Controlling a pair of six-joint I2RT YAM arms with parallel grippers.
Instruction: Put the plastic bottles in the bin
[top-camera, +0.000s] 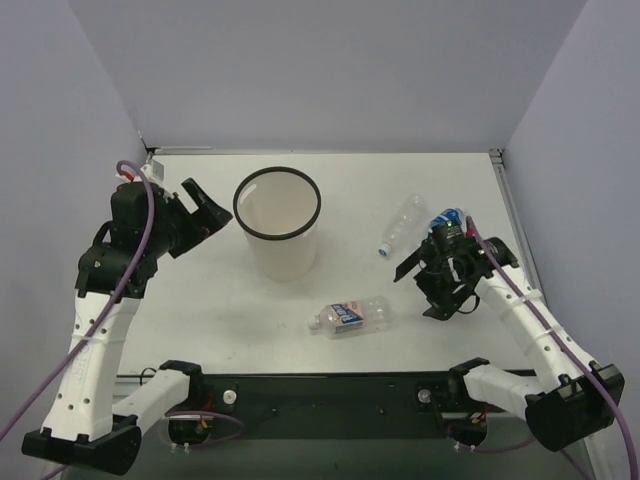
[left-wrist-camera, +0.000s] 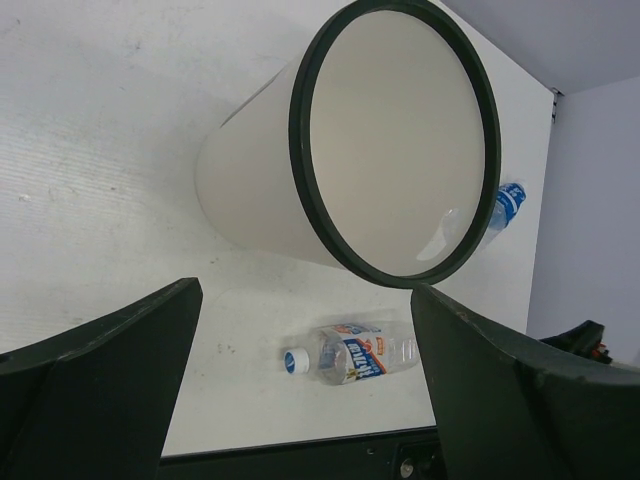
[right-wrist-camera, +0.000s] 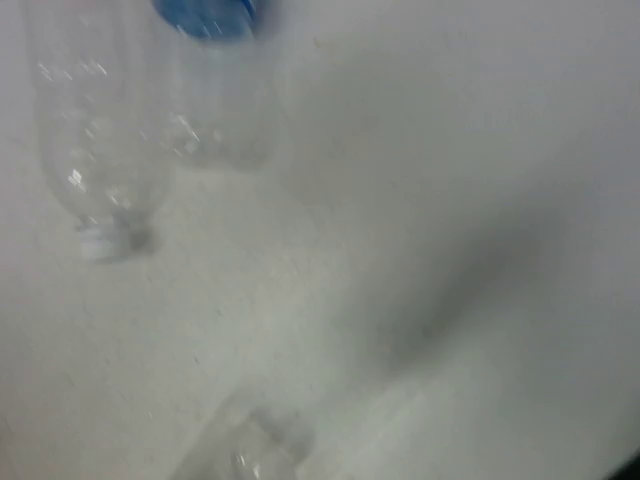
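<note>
The white bin (top-camera: 277, 235) with a black rim stands upright at mid-table and takes up the upper middle of the left wrist view (left-wrist-camera: 260, 190). The labelled bottle (top-camera: 350, 315) lies on its side in front of the bin, also in the left wrist view (left-wrist-camera: 352, 355). The plain bottle (top-camera: 402, 225) with a white cap lies to the right of the bin. The blue-wrap bottle (top-camera: 447, 219) is beside it, partly hidden by my right wrist. My left gripper (top-camera: 210, 205) is open and empty, in the air left of the bin. My right gripper (top-camera: 420, 293) is open and empty, near these two bottles.
The blurred right wrist view shows the plain bottle (right-wrist-camera: 100, 150), the blue-wrap bottle (right-wrist-camera: 215, 80) and a clear blurred shape at the bottom edge, but not its own fingers. Grey walls enclose the white table (top-camera: 380, 180) on three sides. A black strip runs along its near edge.
</note>
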